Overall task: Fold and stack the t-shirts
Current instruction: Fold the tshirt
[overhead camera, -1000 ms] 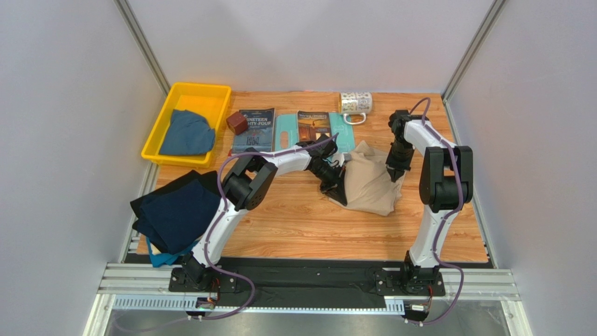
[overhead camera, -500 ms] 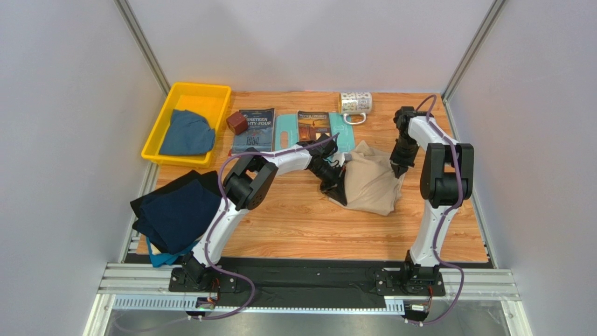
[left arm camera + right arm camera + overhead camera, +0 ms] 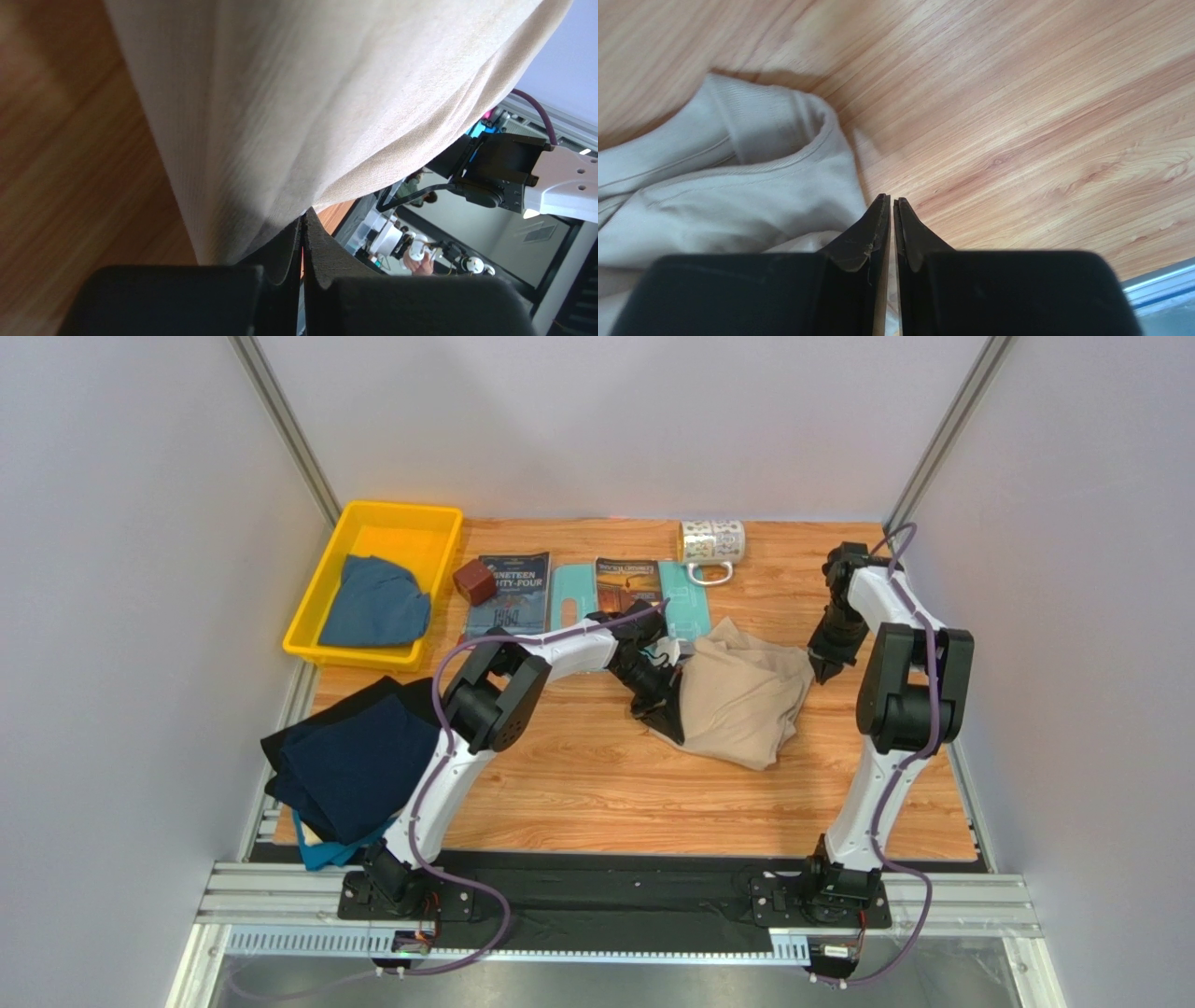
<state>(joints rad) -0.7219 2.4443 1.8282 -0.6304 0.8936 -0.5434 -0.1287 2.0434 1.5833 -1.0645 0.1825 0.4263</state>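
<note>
The beige t-shirt (image 3: 737, 700) lies bunched on the wooden table, right of centre. My left gripper (image 3: 659, 693) is shut on its left edge. In the left wrist view the cloth (image 3: 316, 105) hangs over the closed jaws (image 3: 303, 213) and is lifted off the wood. My right gripper (image 3: 821, 669) is shut and empty by the shirt's right edge. The right wrist view shows bare wood at the jaw tips and the ribbed collar (image 3: 766, 126) to the left. A navy t-shirt (image 3: 358, 763) lies over a teal one (image 3: 323, 854) at the left edge. A dusty blue one (image 3: 372, 602) sits in the bin.
A yellow bin (image 3: 400, 511) stands at the back left. Along the back are a brown cube (image 3: 476, 583), two books (image 3: 508, 595) (image 3: 627, 588), a light-teal board (image 3: 568, 595) and a mug (image 3: 713, 542). Grey walls close in both sides.
My right gripper has moved right and toward the back. The left gripper has shifted slightly left and back.
</note>
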